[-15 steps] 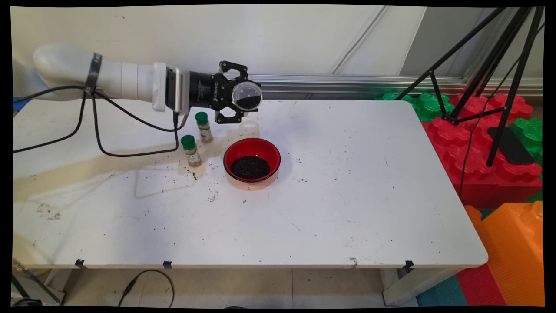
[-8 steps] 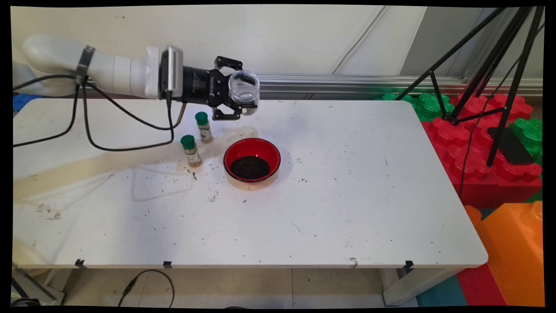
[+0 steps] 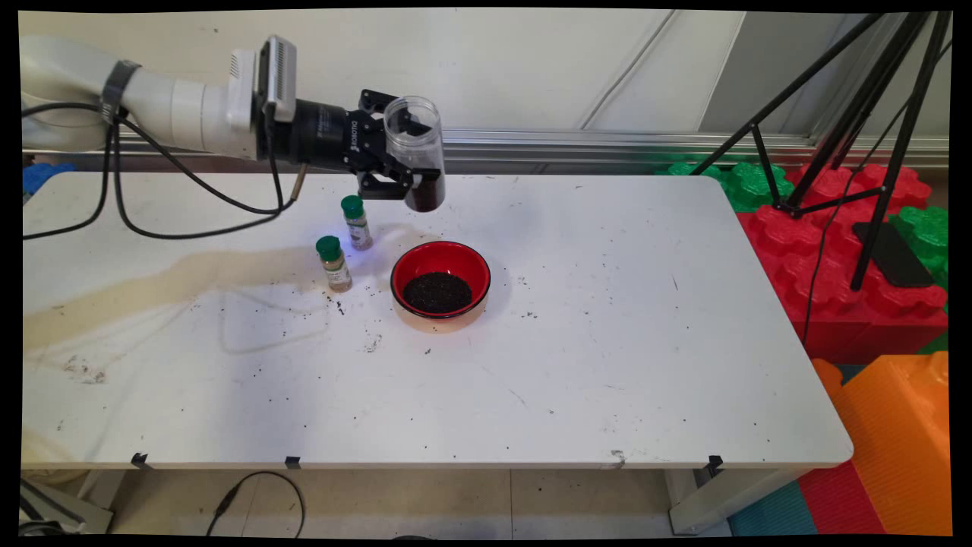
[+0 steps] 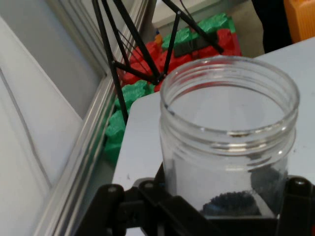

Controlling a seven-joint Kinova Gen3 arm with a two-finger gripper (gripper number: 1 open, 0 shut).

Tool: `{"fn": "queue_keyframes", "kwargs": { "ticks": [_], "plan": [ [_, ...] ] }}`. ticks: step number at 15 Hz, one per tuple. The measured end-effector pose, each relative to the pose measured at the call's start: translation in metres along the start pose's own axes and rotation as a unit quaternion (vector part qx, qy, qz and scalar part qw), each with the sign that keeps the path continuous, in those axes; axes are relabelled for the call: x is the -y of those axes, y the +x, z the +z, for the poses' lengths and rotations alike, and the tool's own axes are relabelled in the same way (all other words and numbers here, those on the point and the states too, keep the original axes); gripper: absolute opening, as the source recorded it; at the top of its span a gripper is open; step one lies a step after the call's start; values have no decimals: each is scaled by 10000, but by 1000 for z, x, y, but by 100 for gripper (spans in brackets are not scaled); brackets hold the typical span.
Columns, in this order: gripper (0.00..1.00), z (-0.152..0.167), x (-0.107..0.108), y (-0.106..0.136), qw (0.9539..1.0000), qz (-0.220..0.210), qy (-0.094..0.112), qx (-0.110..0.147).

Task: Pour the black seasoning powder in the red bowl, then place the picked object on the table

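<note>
Gripper: the black gripper (image 3: 408,158) is clenched on a clear plastic jar (image 3: 414,135), one finger on its far side and one on its near side, low on the jar's wall
Jar: lidless and upright or nearly so, mouth up, held in the air above the far middle part of the white table (image 3: 607,342); a small heap of dark grains lies in its bottom, and the rest looks empty
Bowl: a red bowl (image 3: 396,275) stands on the table nearer than the jar and slightly right of it, well below it and apart from it, with a dark heap of grains inside
Bottles: two small green-capped spice bottles, one (image 3: 355,222) just left of and below the jar, the other (image 3: 333,264) nearer and left of the bowl, both upright
Table top: dark specks lie scattered round the bowl and bottles
Right side: a black tripod (image 3: 873,114) over coloured foam blocks (image 3: 835,228), well apart from the arm
</note>
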Motion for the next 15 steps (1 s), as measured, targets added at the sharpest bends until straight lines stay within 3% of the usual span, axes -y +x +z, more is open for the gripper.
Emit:
{"fn": "queue_keyframes", "kwargs": {
  "ticks": [9,15],
  "plan": [
    [0,-28,-7,16,9947,-1005,-209,9],
    [0,-50,-21,21,9905,-1307,-437,30]
  ]
}}
